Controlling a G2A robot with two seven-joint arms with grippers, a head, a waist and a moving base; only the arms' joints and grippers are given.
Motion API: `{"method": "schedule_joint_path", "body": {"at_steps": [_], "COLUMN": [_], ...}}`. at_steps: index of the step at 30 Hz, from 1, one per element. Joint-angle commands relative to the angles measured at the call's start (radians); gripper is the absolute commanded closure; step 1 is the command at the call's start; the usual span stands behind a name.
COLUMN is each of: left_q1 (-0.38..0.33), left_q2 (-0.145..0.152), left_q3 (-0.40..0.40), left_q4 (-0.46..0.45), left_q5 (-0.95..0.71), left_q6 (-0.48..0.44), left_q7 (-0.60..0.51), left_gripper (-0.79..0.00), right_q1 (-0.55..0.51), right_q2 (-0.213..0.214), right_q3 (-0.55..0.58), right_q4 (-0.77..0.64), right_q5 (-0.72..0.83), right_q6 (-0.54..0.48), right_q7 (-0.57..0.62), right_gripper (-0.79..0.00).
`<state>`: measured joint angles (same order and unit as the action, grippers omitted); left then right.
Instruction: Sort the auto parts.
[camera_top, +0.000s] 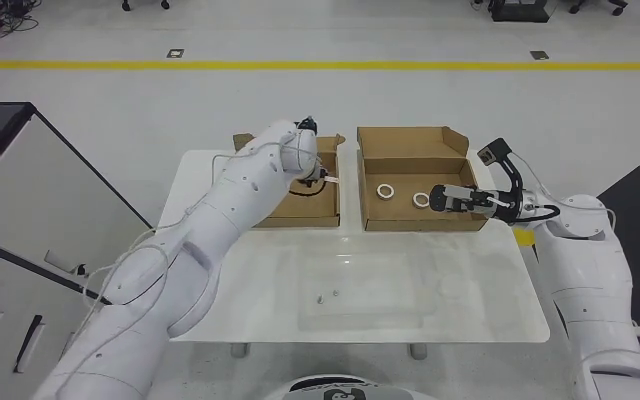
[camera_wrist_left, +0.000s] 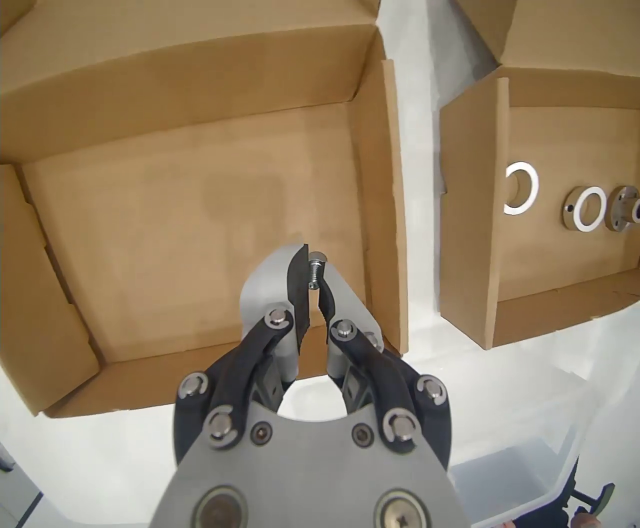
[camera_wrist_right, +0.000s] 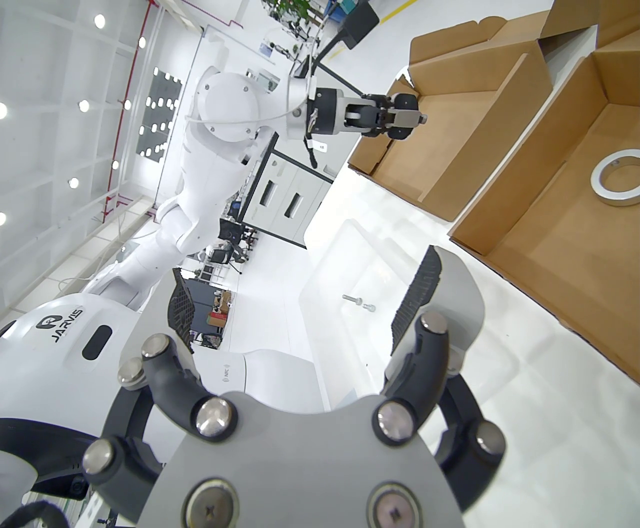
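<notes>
My left gripper (camera_wrist_left: 312, 270) is shut on a small silver bolt (camera_wrist_left: 315, 272) and hangs over the floor of the left cardboard box (camera_wrist_left: 165, 210). From above, this gripper (camera_top: 325, 180) sits by that box's right wall. The right wrist view shows it (camera_wrist_right: 407, 119) from the side, with the bolt's tip (camera_wrist_right: 423, 119) sticking out. My right gripper (camera_top: 437, 197) is open over the right cardboard box (camera_top: 415, 170), beside a metal ring (camera_top: 421, 200). A second ring (camera_top: 384, 190) lies further left. Two loose bolts (camera_top: 327, 295) lie in a clear tray (camera_top: 400, 315).
The two open boxes stand side by side at the back of the white table (camera_top: 500, 290), with a narrow gap between them. The clear tray (camera_wrist_right: 325, 260) sits at the front centre. A light grey cabinet (camera_top: 40, 180) stands left of the table.
</notes>
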<state>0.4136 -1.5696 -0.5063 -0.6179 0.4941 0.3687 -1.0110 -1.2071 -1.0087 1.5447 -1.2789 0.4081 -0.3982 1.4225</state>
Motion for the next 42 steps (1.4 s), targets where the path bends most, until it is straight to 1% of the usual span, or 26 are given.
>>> {"method": "schedule_joint_path", "body": {"at_steps": [1,5,8,19,20,23,26,28,38,39,40,41,42], "left_q1": [-0.012,-0.029,-0.037,-0.039,-0.029,-0.014,-0.004,0.003,0.010,0.009,0.008,0.007,0.006], "left_q2": [-0.025,-0.070,-0.099,-0.102,-0.102,-0.102,-0.106,-0.111,-0.139,-0.142,-0.144,-0.146,-0.148], "left_q3": [0.009,0.025,0.027,0.026,0.030,0.032,0.027,0.029,0.019,0.017,0.015,0.012,0.008], "left_q4": [0.067,0.171,0.231,0.238,0.233,0.234,0.249,0.263,0.332,0.339,0.344,0.349,0.355], "left_q5": [-0.016,-0.034,-0.056,-0.058,-0.047,-0.028,-0.033,-0.027,-0.038,-0.040,-0.043,-0.047,-0.052], "left_q6": [-0.014,-0.041,-0.063,-0.064,-0.067,-0.036,-0.041,-0.029,-0.061,-0.063,-0.066,-0.070,-0.075], "left_q7": [0.003,0.005,0.001,0.004,0.020,0.024,0.017,0.012,0.005,0.006,0.006,0.009,0.010], "left_gripper": [0.000,0.000,0.000,0.000,0.000,0.000,0.000,0.000,0.000,-0.025,-0.145,-0.188,-0.292], "right_q1": [0.000,0.000,0.000,0.000,0.000,0.000,0.000,0.000,0.000,0.000,0.000,0.000,0.000], "right_q2": [0.000,0.000,0.000,0.000,0.000,0.000,0.000,0.000,0.000,0.000,0.000,0.000,0.000], "right_q3": [0.000,0.000,0.000,0.000,0.000,0.000,0.000,0.000,0.000,0.000,0.000,0.000,0.000], "right_q4": [0.000,0.000,0.000,0.000,0.000,0.000,0.000,0.000,0.000,0.000,0.000,0.000,0.000], "right_q5": [0.000,0.000,0.000,0.000,0.000,0.000,0.000,0.000,0.000,0.000,0.000,0.000,0.000], "right_q6": [0.000,0.000,0.000,0.000,0.000,0.000,0.000,0.000,0.000,0.000,0.000,0.000,0.000], "right_q7": [0.000,0.000,0.000,0.000,0.000,0.000,0.000,0.000,0.000,0.000,0.000,0.000,0.000], "right_gripper": [-0.785,-0.785,-0.785,-0.785,-0.785,-0.785,-0.785,-0.785,-0.785,-0.785,-0.785,-0.785,-0.785]}}
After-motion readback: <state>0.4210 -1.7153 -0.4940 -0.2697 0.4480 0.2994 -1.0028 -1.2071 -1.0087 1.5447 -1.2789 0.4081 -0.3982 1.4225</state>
